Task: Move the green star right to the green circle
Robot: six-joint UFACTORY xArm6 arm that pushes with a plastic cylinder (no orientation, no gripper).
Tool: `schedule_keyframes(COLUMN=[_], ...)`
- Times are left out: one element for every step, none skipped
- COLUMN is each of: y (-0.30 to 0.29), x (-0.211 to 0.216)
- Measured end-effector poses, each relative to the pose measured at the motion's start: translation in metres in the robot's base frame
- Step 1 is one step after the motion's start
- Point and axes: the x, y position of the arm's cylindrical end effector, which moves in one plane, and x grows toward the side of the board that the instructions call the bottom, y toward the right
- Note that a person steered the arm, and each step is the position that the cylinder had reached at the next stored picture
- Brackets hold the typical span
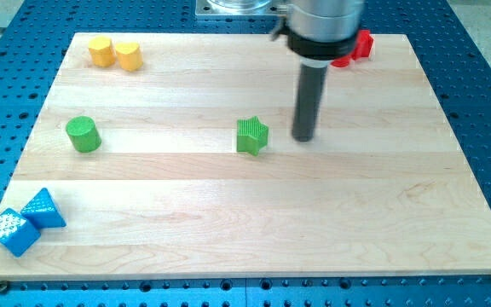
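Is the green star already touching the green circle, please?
No: the green star sits mid-board, far from the green circle; my tip is at its right.

no readable text anywhere, no labels, brands, numbers or signs on the blocks, the wooden desk point(254, 222), or the rod

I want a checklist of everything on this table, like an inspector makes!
Surface: wooden board on a blue perforated base.
Job's things: green star mid-board; green circle far to the view's left.
Clutter: two yellow blocks top left; two blue blocks bottom left; two red blocks top right, one partly hidden.
End effector: my tip just right of the star, small gap.
Cables: nothing seen.
Surroundings: metal fixture at the top edge, grey surface at the top corners.
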Motion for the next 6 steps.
schedule_keyframes(y=[-0.068, -0.145, -0.141, -0.134, -0.208, -0.253], x=[0.023, 0.036, 0.032, -0.006, 0.002, 0.002])
